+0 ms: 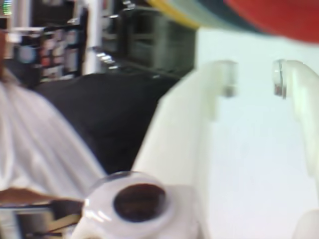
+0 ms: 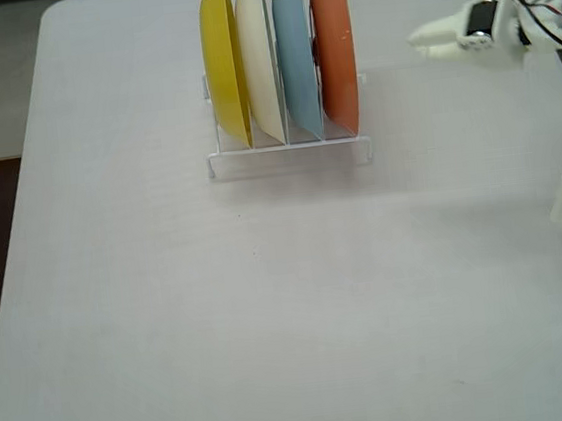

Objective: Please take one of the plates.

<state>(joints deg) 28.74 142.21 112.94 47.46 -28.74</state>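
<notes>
The gripper hangs over the right part of the table in the fixed view, its white fingers pointing left toward the rack, and it holds nothing. In the wrist view the gripper shows its two white fingers standing apart with bare table between the tips, so the jaws are parted and empty. The orange plate stands on edge in the clear rack near the far edge of the table, as the rightmost of four plates, and so the one nearest the gripper, though a clear gap lies between them. Just to its left stands the light blue plate, then the cream plate, then the yellow plate at the left end; all four are upright and lean slightly, close together. In the wrist view the picture is blurred: the orange plate shows as a red-orange curve at the top right corner, above the fingertips and not touching them, with bands of other colours beside it at the top edge. The rest of the arm enters the fixed view from the right edge, with wires showing on it.
</notes>
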